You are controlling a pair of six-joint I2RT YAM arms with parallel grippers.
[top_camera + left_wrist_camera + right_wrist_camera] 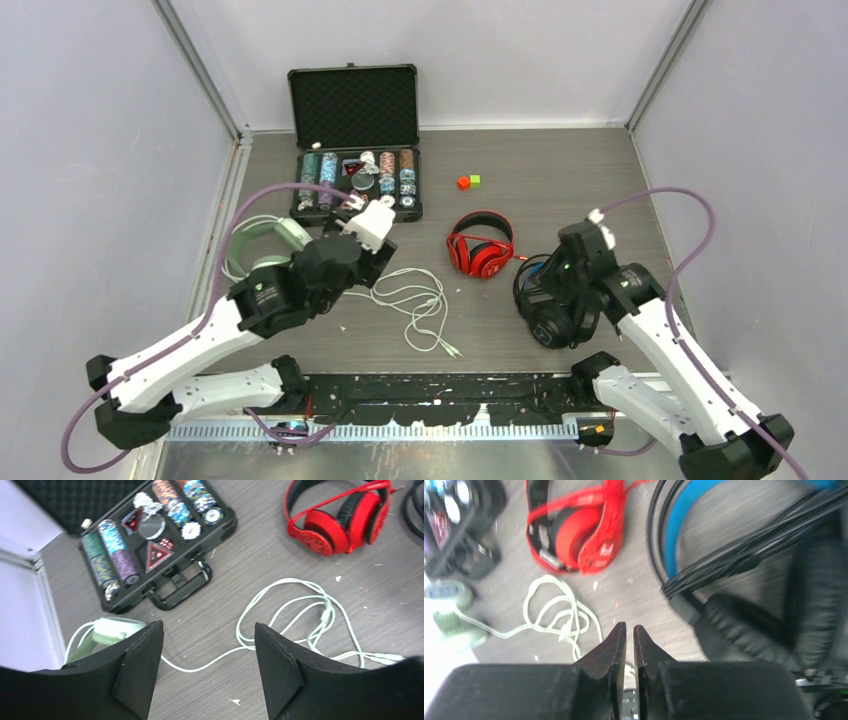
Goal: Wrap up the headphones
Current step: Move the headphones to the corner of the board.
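Pale mint-green headphones (262, 243) lie at the left, and their thin cable (295, 615) trails in loose loops across the table middle. My left gripper (209, 630) hangs open above the table, the cable running under the gap between its fingers, with nothing held. Red headphones (480, 246) lie in the centre, their red cable wound over them. Black headphones (552, 300) with a blue inner headband (684, 515) sit at the right, with black cable across them. My right gripper (630, 627) hovers over them, jaws almost touching and holding nothing.
An open black case of poker chips (355, 150) stands at the back, its handle (180, 587) facing the mint cable. Two small cubes, red and green (468, 181), lie behind the red headphones. Grey walls close in both sides.
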